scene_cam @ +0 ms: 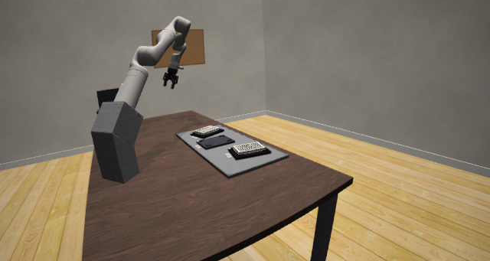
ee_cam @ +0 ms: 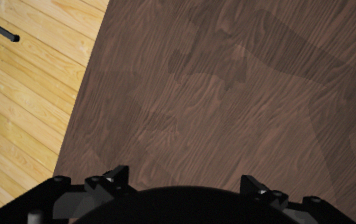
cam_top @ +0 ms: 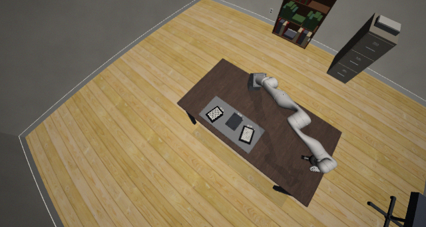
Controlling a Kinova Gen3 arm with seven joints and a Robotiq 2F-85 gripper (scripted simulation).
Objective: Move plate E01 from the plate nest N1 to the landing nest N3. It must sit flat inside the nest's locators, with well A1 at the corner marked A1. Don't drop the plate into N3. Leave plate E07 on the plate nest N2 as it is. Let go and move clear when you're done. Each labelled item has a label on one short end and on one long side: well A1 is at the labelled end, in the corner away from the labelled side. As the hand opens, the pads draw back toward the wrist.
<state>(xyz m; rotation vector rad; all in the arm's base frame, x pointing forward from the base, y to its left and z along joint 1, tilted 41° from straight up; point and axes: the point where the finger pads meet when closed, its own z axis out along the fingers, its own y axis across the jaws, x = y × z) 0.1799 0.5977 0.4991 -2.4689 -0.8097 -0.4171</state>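
Grey mat (scene_cam: 245, 168): 2 nests w/ plates, middle nest (scene_cam: 215, 141) bare; jaws released, nothing held.

Your arm (scene_cam: 138, 67) is reaching high, wrist bending down; gripper (scene_cam: 170, 81) is hanging fully open, gripping nothing, pointing toward 6 o'clock.

grey walls | plank floor (cam_top: 110, 154) | bookshelf (cam_top: 279, 17) (far wall) | cabinet (cam_top: 363, 52)

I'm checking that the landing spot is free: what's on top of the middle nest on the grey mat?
Nothing rests on the middle nest; its dark top shows bare. The well plates hide the outer nests' tops.
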